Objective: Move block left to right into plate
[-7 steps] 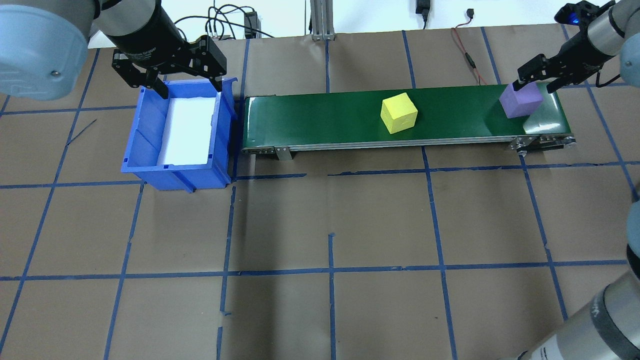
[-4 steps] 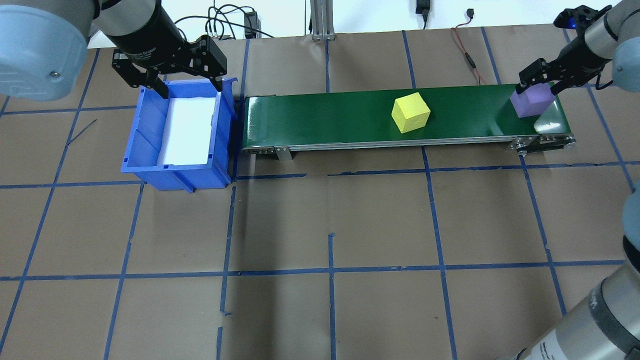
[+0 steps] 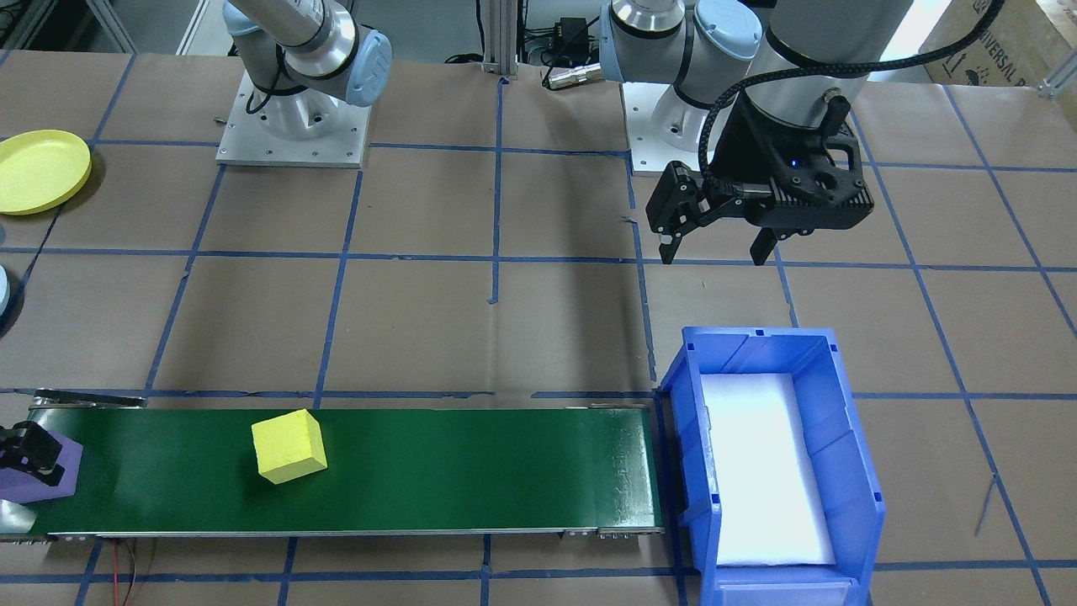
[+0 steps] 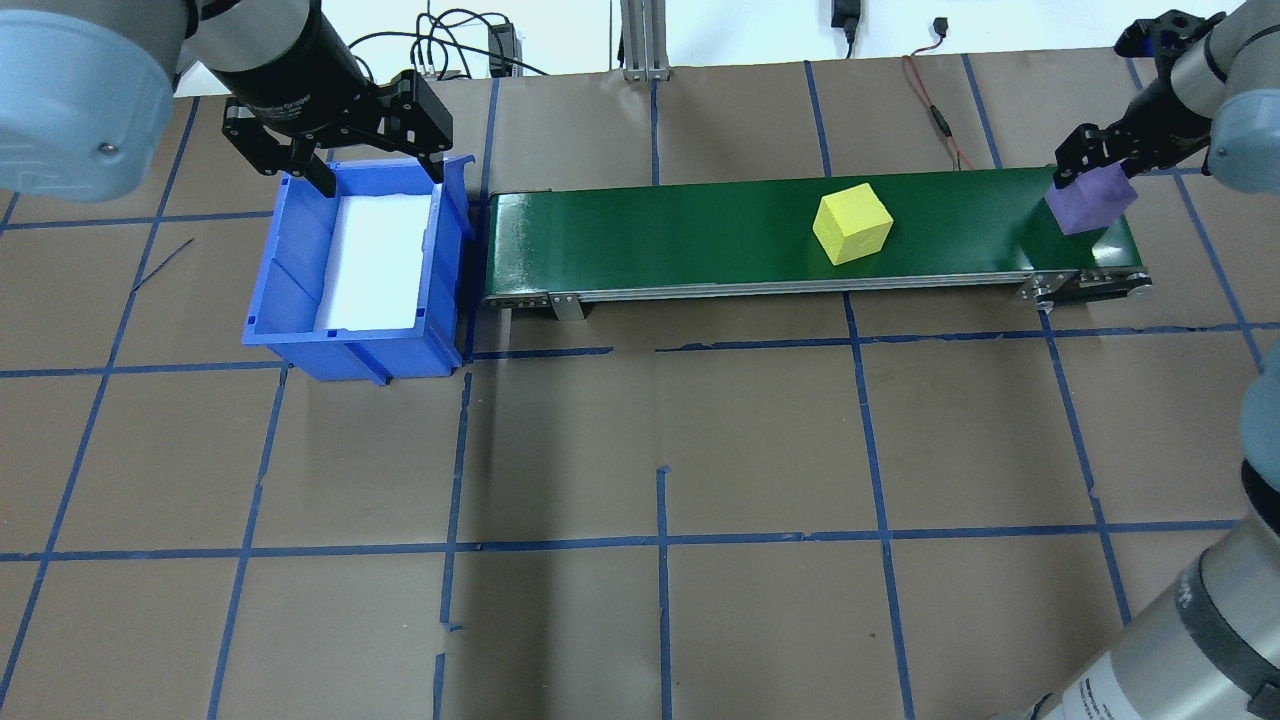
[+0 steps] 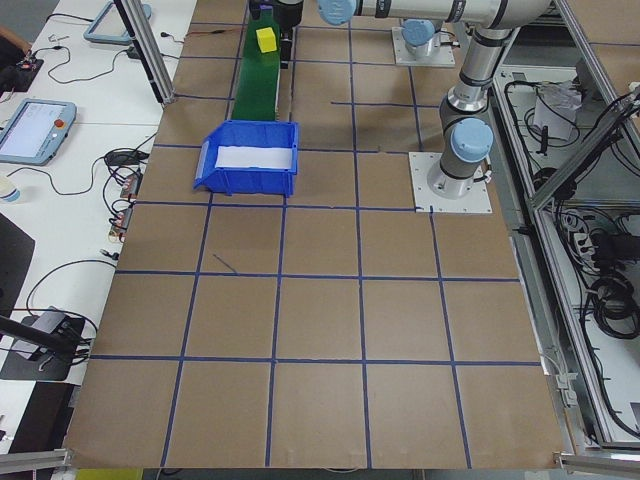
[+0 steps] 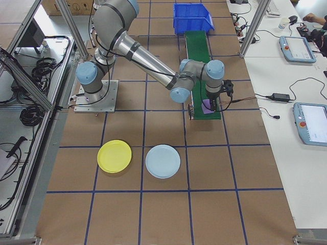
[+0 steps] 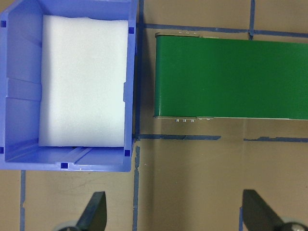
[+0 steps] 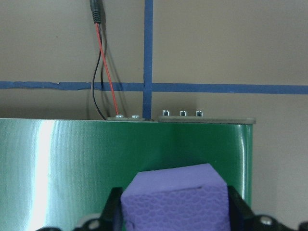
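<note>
The purple block [image 4: 1088, 204] is found at the right-hand end of the green conveyor belt [image 4: 680, 235], which lies along the far edge of the table [image 4: 660, 450]. It is grasped by the jaws of the right gripper [image 4: 1095, 165]; in the right wrist view the block [image 8: 175, 202] is seen pressed between the two fingers, with the belt's end [image 8: 120, 149] beneath and beyond it. In the front-facing view the same block [image 3: 38, 471] is seen at the belt's end, partly covered by the gripper.

A yellow block [image 4: 852, 224] is seen resting free on the belt, between the purple block and the belt's middle, well apart from both grippers.

The left gripper [image 4: 370, 165] is held high above the table on the robot's side of the blue bin [image 4: 290, 290], which is set just beside the belt's left end. Its jaws are spread wide and nothing is held; in the left wrist view the two fingertips [image 7: 96, 211] are seen far apart over bare table. A white foam pad [image 7: 82, 82] is laid in the bin.

A yellow plate [image 6: 114, 155] and a light blue plate [image 6: 163, 161] are placed side by side near the table's right end, on the robot's side, well apart from the belt.
</note>
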